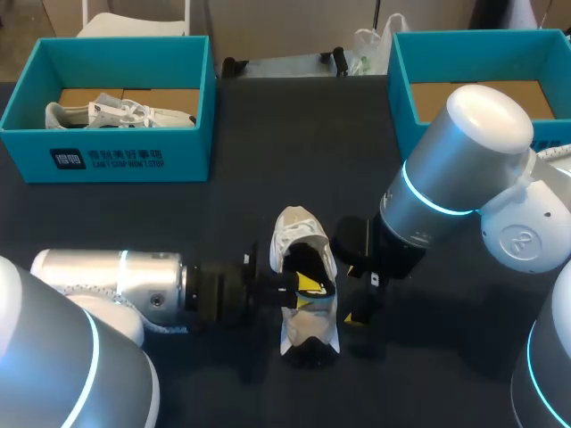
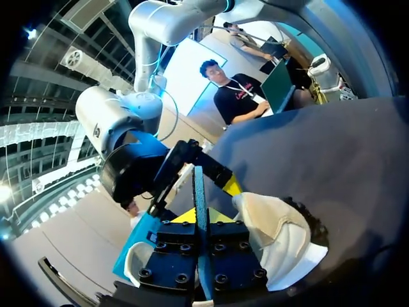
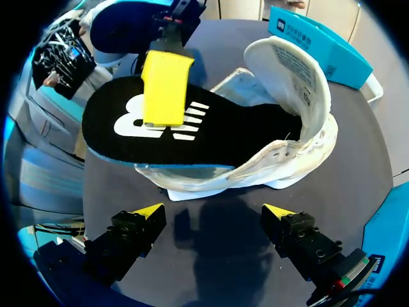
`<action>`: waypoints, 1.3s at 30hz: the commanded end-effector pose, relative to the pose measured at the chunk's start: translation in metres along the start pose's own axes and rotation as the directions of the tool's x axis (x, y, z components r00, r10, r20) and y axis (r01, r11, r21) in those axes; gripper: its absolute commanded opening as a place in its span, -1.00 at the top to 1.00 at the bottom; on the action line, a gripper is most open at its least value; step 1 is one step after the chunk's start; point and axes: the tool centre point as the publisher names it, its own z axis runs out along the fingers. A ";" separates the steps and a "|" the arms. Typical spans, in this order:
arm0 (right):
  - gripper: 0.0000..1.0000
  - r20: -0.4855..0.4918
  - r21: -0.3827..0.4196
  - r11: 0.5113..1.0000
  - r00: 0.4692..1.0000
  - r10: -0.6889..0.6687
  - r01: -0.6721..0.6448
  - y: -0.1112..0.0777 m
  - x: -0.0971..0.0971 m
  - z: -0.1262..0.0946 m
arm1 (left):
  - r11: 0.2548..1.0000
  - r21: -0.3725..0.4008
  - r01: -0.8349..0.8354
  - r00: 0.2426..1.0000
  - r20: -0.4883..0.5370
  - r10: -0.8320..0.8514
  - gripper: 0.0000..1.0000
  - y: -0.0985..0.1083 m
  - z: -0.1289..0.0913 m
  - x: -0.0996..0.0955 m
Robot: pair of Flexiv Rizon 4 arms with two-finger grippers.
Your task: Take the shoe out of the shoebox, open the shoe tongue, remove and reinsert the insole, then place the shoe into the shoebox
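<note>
Overview of the desk [image 1: 268, 178], as I see it from the remote station. The shoe [image 1: 299, 236] lies on the dark surface in the middle, outside both boxes, between my two arms.

(a) Position. The left end effector [image 1: 308, 285] reaches in from the left, into the opening of the shoe. The right end effector [image 1: 357, 305] stands just beside the shoe on its right and does not touch it. In the right wrist view the shoe [image 3: 300, 141] stands upright ahead of the right end effector [image 3: 214, 214]. Its black insole [image 3: 217, 137] stands partly out of the opening, with a blue edge underneath. A white flap, probably the tongue, is folded up and away from the opening.

(b) Count. Two teal shoeboxes stand at the far side of the desk: the left shoebox [image 1: 107, 160] and the right shoebox [image 1: 401, 98]. I count two shoes: the one on the desk and a second shoe [image 1: 116, 114], white, lying inside the left shoebox. One insole is visible.

(c) End effectors. The left end effector [image 2: 199, 220] is pressed together on the insole, whose thin blue edge runs up between its two fingers in the left wrist view. From the right wrist view, one of its yellow tips [image 3: 165, 89] lies flat on the black top face of the insole. The right end effector is spread wide, its yellow tips well apart above bare desk, and it holds nothing.
</note>
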 end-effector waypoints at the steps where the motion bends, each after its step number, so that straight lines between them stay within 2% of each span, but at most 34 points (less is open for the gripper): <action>1: -1.00 0.002 0.000 1.000 1.000 0.001 -0.001 0.000 0.001 0.001 | 1.000 0.004 -0.026 0.999 -0.027 0.026 1.00 0.012 0.010 0.002; 9: -1.00 0.002 0.000 1.000 1.000 0.001 -0.001 0.000 0.001 0.001 | 0.996 -0.066 -0.067 0.996 -0.068 0.062 1.00 0.038 0.016 0.010; 14: -1.00 0.002 0.000 1.000 1.000 0.001 -0.001 0.000 0.001 0.001 | 0.998 -0.057 -0.032 0.998 -0.046 0.030 1.00 0.041 0.014 0.005; 15: -1.00 0.002 0.000 1.000 1.000 0.001 -0.001 0.000 0.001 0.001 | 0.998 -0.058 -0.033 0.998 -0.047 0.031 0.82 0.039 0.013 0.004; 16: -1.00 0.002 0.000 1.000 1.000 0.001 -0.001 0.000 0.001 0.001 | 0.999 -0.046 -0.025 0.999 -0.043 0.023 0.33 0.036 0.012 0.002; 17: -1.00 0.002 0.000 1.000 1.000 0.001 -0.001 0.000 0.001 0.001 | 0.999 -0.038 -0.015 0.999 -0.037 0.014 0.22 0.034 0.011 0.001; 18: -1.00 0.002 0.000 1.000 1.000 0.001 -0.001 0.000 0.001 0.001 | 0.999 -0.038 -0.016 0.999 -0.037 0.015 0.20 0.031 0.009 0.000; 22: -1.00 0.002 0.000 1.000 1.000 0.001 -0.001 0.000 0.001 0.001 | 1.000 -0.011 0.002 0.999 -0.038 -0.002 0.20 0.018 0.001 -0.005; 28: -1.00 0.002 0.000 1.000 1.000 0.001 -0.001 0.000 0.001 0.001 | 1.000 0.000 0.009 0.998 -0.055 -0.009 0.36 0.004 -0.005 -0.011; 30: -1.00 0.002 0.000 1.000 1.000 0.001 -0.001 0.000 0.001 0.001 | 1.000 0.004 0.008 0.998 -0.064 -0.008 0.62 0.003 -0.003 -0.011; 31: -1.00 0.002 0.000 1.000 1.000 0.001 -0.001 0.000 0.001 0.001 | 1.000 0.006 0.010 0.997 -0.071 -0.009 0.96 0.002 -0.001 -0.011; 32: -1.00 0.002 0.000 1.000 1.000 0.001 -0.001 0.000 0.001 0.001 | 1.000 0.008 0.010 0.997 -0.077 -0.009 1.00 0.002 0.000 -0.010; 36: -1.00 0.002 0.000 1.000 1.000 0.001 -0.001 0.000 0.001 0.001 | 1.000 0.021 0.019 0.993 -0.115 -0.016 1.00 0.008 0.009 -0.003; 39: -1.00 0.002 0.000 1.000 1.000 0.001 -0.001 0.000 0.001 0.001 | 1.000 0.007 0.021 0.990 -0.142 -0.019 1.00 0.021 0.015 0.004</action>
